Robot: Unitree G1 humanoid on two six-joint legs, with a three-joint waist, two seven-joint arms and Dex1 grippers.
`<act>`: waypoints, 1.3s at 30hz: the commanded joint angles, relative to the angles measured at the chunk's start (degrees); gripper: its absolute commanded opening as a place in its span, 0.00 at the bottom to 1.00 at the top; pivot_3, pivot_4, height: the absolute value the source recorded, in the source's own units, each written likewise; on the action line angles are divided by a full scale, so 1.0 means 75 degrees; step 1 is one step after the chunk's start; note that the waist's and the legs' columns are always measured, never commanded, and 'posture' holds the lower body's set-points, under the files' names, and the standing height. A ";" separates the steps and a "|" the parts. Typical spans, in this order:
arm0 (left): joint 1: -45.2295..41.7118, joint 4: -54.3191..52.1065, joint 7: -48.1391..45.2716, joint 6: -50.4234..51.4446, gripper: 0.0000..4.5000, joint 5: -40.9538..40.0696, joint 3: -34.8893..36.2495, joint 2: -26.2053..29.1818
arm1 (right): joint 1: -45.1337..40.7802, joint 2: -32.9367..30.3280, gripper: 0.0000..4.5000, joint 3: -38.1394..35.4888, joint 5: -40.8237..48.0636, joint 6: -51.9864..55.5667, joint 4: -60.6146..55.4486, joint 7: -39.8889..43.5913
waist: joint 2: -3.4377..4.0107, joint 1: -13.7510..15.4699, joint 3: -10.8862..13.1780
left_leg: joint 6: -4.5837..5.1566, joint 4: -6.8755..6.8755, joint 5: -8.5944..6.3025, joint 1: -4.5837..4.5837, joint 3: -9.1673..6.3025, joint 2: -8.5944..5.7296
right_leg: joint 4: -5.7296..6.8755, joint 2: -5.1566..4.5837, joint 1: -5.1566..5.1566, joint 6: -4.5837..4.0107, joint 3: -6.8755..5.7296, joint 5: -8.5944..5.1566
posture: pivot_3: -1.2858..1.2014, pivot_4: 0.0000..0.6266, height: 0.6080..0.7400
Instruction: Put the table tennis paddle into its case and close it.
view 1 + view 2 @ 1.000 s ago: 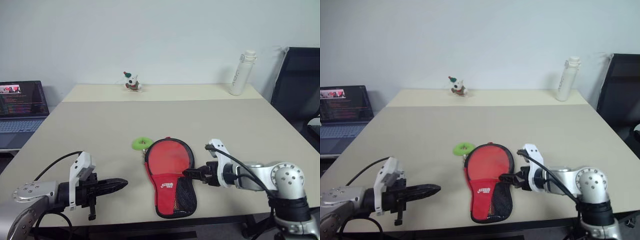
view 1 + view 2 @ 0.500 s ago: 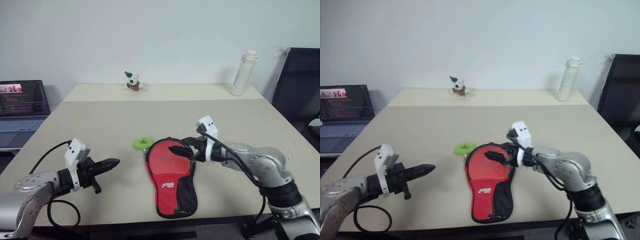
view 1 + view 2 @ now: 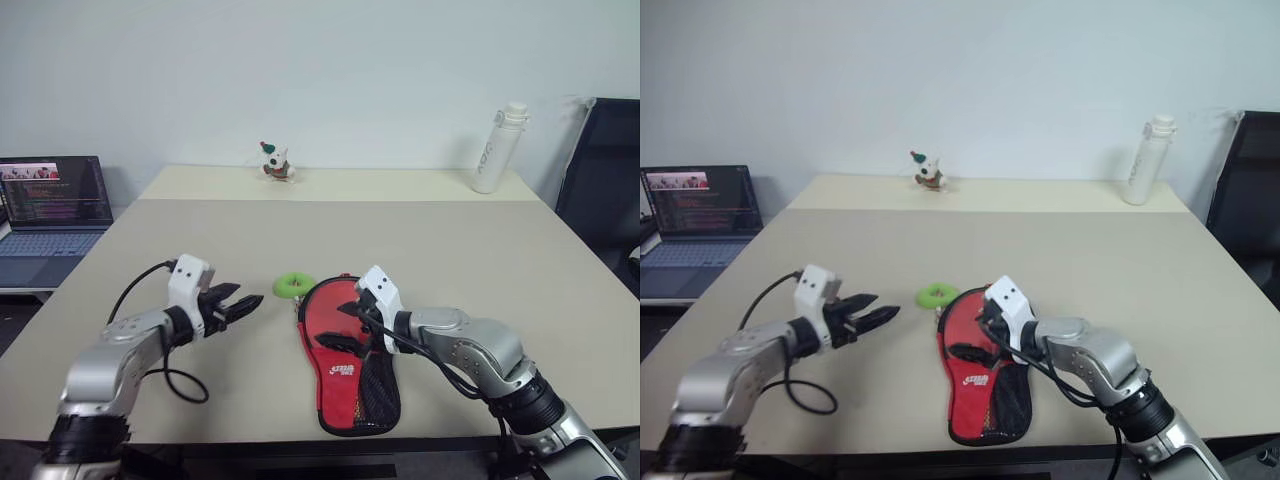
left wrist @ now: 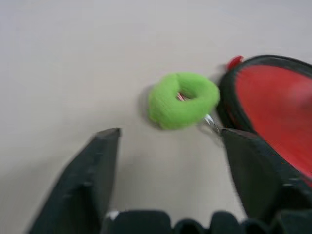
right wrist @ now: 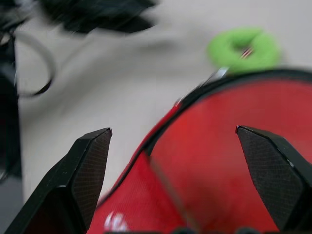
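Note:
The case (image 3: 342,396) lies flat near the table's front edge, red side up, with a white logo and a black mesh pocket; its round end (image 4: 278,107) points away from me. The paddle is hidden; no wooden handle shows. A fuzzy green ring (image 3: 293,285) rests against the round end's far left rim, with a small metal piece between them. My right gripper (image 3: 338,327) hovers open over the case's round part (image 5: 209,161). My left gripper (image 3: 250,294) is open just left of the ring (image 4: 183,100), with nothing between its fingers.
An open laptop (image 3: 55,205) sits off the table's left side. A small toy figure (image 3: 274,162) and a white bottle (image 3: 495,148) stand at the far edge. A black chair (image 3: 605,170) is at the right. The table (image 3: 450,250) runs wide and bare behind the case.
My left gripper moved forward toward the green ring and opened. My right gripper swung left from the case's right side to above its round part and rolled. The camera view also shifted.

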 commanded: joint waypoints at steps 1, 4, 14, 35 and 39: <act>-0.0913 0.1061 0.0019 -0.0546 0.99 0.0532 -0.0319 -0.0228 | 0.0073 0.0046 1.00 0.0048 -0.0402 -0.0186 -0.0188 0.0169 | -0.0001 0.0000 0.0000 | 0.0000 0.0002 0.0000 0.0000 -0.0001 0.0000 | 0.0002 0.0001 0.0000 0.0000 0.0000 0.0000 | 0.52 0.24 1.00; -0.1688 0.2201 -0.0317 -0.0968 0.99 0.0838 -0.0650 -0.0493 | 0.0142 0.0228 1.00 -0.0007 -0.0596 -0.0171 -0.0184 0.0148 | -0.0001 -0.0016 -0.0001 | -0.0008 0.0007 0.0005 0.0000 0.0003 -0.0002 | 0.0004 0.0002 0.0000 0.0000 0.0002 0.0000 | 0.52 0.24 1.00; -0.3622 0.6110 -0.1492 -0.2131 0.99 0.1769 -0.1207 -0.1161 | 0.0336 0.0639 1.00 -0.0182 -0.0994 0.0020 -0.0303 0.0045 | -0.0002 -0.0022 0.0000 | -0.0027 0.0011 0.0016 0.0000 0.0010 -0.0020 | 0.0004 0.0005 -0.0004 0.0000 -0.0001 0.0000 | 0.52 0.24 1.00; -0.3835 0.6903 -0.2069 -0.2896 0.01 0.2512 -0.1309 -0.1613 | -0.0194 0.1339 1.00 -0.0555 -0.1896 -0.0259 0.0751 -0.0302 | -0.0005 -0.0012 -0.0003 | -0.0028 0.0030 0.0018 0.0003 0.0004 -0.0020 | 0.0035 0.0001 0.0002 0.0000 -0.0006 0.0000 | 0.52 0.24 1.00; -0.4211 0.6933 -0.1376 -0.3193 0.01 0.2543 -0.1103 -0.1625 | -0.0120 0.1275 1.00 -0.0256 -0.2165 -0.0111 0.0929 -0.0159 | -0.0005 -0.0013 -0.0003 | -0.0028 0.0031 0.0018 0.0003 0.0006 -0.0019 | 0.0038 0.0001 -0.0001 0.0000 -0.0003 0.0000 | 0.52 0.24 1.00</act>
